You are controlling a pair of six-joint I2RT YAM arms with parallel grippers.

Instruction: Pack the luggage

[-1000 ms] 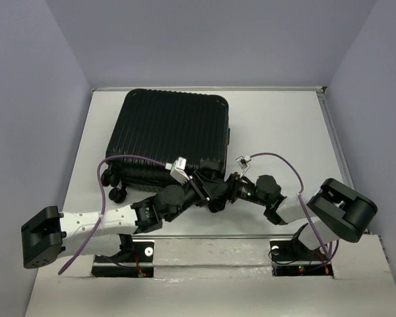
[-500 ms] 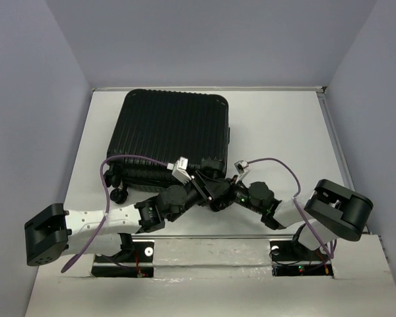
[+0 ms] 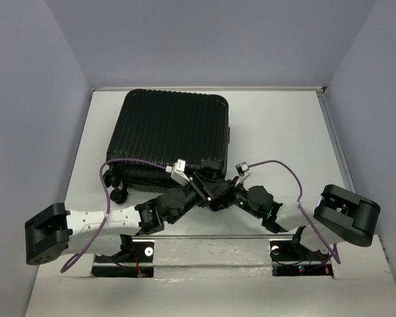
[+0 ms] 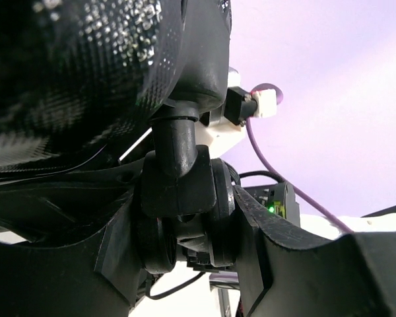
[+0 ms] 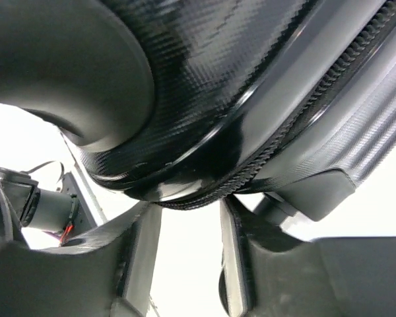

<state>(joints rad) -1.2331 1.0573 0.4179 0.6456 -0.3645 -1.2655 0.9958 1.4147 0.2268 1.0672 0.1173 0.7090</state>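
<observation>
Lying closed on the table (image 3: 277, 132): the black ribbed suitcase (image 3: 171, 129), its near corner (the one with the wheel) against both sets of fingers.
Left gripper (image 4: 185, 218): fingers (image 4: 264, 251) clamped on a caster wheel (image 4: 178, 191), one on each side of it.
Right gripper (image 5: 188, 218): fingers (image 5: 135, 264) narrowly apart, nothing between them; zipper seam (image 5: 284, 139) just beyond the tips.

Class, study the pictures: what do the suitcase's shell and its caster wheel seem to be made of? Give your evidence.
The luggage: likely hard moulded plastic, black, ribbed, with a fine weave-like texture and gloss up close. Its caster wheel: smooth matte black, plastic or rubber; the look cannot settle which.
</observation>
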